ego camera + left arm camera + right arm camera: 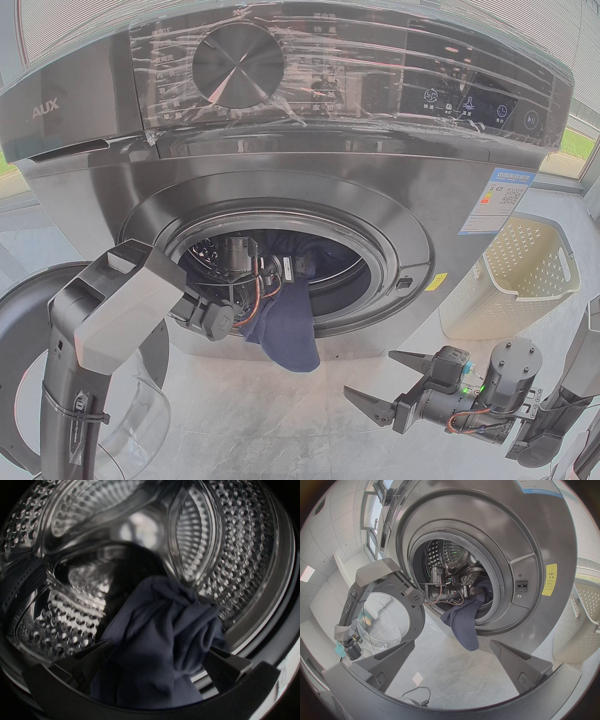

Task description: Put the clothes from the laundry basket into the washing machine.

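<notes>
Navy garment lies half inside the washing machine drum, tail hanging over its rim; left hand inside, spread wide around it; right hand open above the floor; laundry basket beside the machine.

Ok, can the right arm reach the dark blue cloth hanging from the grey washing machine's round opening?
Probably yes: the open right gripper sits low, only bare floor between it and the dark blue cloth; the left arm is higher.

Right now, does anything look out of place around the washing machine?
Yes. The navy garment is only partly inside: it drapes over the door-opening rim of the washing machine and hangs down the front toward the floor.
</notes>
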Controlling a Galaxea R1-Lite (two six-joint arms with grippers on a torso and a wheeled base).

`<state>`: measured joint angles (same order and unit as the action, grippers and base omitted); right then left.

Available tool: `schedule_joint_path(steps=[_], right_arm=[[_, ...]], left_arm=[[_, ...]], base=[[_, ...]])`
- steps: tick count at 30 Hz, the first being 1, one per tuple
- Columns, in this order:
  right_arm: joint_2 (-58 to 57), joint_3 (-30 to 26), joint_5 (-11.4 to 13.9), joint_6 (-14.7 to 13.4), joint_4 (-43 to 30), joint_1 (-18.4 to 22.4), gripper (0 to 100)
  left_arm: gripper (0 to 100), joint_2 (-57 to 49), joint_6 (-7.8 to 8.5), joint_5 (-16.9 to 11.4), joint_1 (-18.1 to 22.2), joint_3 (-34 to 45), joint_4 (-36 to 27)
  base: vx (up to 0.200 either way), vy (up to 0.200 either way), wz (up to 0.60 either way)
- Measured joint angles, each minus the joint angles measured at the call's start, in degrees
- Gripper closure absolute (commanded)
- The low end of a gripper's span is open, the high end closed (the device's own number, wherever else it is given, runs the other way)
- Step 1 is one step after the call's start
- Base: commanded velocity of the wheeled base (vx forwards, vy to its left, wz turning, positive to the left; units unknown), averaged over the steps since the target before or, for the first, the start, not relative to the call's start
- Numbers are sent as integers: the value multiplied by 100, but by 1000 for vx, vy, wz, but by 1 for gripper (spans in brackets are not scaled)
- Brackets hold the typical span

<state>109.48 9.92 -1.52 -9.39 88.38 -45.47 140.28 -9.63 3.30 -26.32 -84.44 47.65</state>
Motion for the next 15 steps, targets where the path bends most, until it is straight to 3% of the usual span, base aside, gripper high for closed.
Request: schedule_joint_path(steps=[4,8,9,15], right_arm=[[0,0,2,0,2,-9,0],[0,5,2,0,2,-11,0],[2,7,2,0,2,-11,0],[2,35,5,0,0,-11,0]], left_arm=[[0,-356,41,-176,-41,536,-703],[0,-485,158,-290,-69,761,-848],[100,-500,178,-308,-69,792,-846],[100,-469,184,-357,-69,724,-862]], base=[[0,0,0],[0,0,0],[0,0,0],[0,0,0]])
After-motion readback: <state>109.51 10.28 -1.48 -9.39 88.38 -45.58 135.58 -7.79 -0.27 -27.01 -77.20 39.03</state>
